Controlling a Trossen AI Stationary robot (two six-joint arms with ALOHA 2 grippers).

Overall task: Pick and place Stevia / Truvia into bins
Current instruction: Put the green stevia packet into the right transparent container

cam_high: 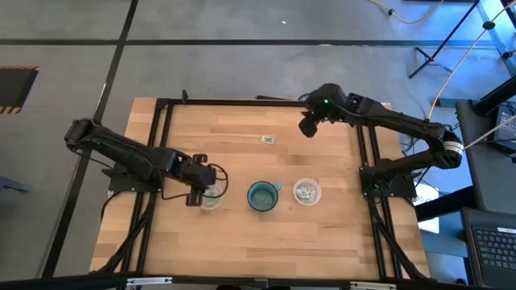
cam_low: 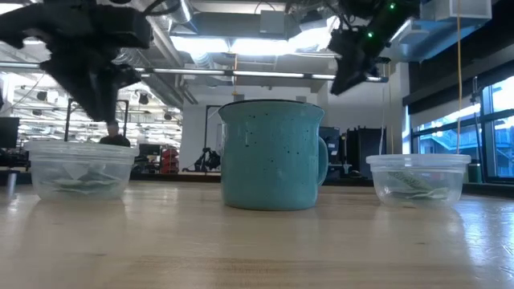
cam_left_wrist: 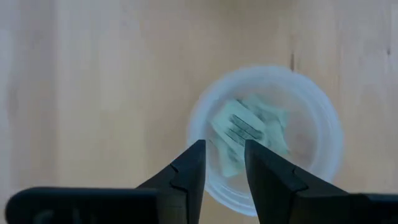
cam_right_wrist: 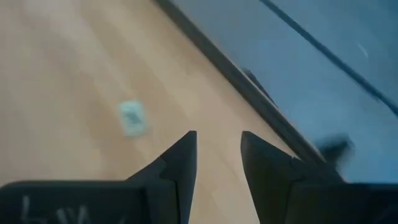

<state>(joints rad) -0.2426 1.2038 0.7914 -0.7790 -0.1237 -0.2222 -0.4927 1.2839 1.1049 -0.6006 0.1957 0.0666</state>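
Two clear plastic cups stand on the wooden table, either side of a teal mug (cam_high: 263,196). The left cup (cam_high: 210,196) holds several pale green packets (cam_left_wrist: 245,130); the right cup (cam_high: 306,192) holds packets too (cam_low: 416,186). One lone packet (cam_high: 268,139) lies flat near the table's far edge, also seen in the right wrist view (cam_right_wrist: 132,117). My left gripper (cam_left_wrist: 224,162) hovers open just above the left cup, pointing down. My right gripper (cam_right_wrist: 218,149) is open, raised over the far right part of the table, to the right of the lone packet.
The teal mug (cam_low: 271,154) with a handle stands between the cups. A black metal frame (cam_high: 165,113) runs along the table's far and side edges. Bare wood lies along the near part of the table.
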